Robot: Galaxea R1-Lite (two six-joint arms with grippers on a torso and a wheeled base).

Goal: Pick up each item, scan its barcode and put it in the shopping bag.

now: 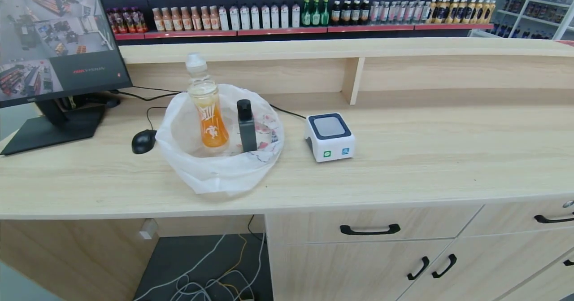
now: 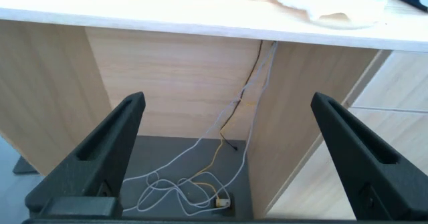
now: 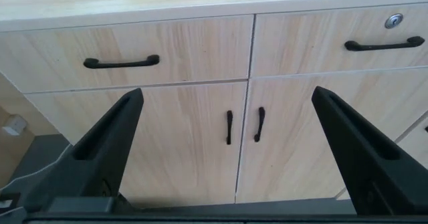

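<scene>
Left jaws stand spread wide with nothing between them, the two black fingers (image 2: 100,157) far apart. They sit above the level of the tabletop (image 1: 426,157), facing the open recess under it where loose cables (image 2: 194,177) lie on the floor. Right jaws are spread just as wide and also hold nothing. Their fingers (image 3: 107,150) face the front of the drawers (image 3: 134,53) and the cabinet doors (image 3: 194,144) beneath the tabletop.

The shopping bag (image 1: 210,175), white plastic with its mouth open, rests on the tabletop toward the robot's left, close to the front edge. In the left wrist view its rim (image 2: 321,3) shows up on the tabletop, higher in the picture than the left jaws and well apart from them. Two items stand upright inside the bag: an orange drink bottle (image 1: 208,112) with a white cap and, just to its right, a shorter dark bottle (image 1: 246,128).

The scanner (image 1: 329,137), a small white box with a dark-framed window on top, sits on the tabletop near the bag on its right. A black mouse (image 1: 143,141) lies just beside the bag on its left, and a monitor (image 1: 49,36) stands at the far left.
</scene>
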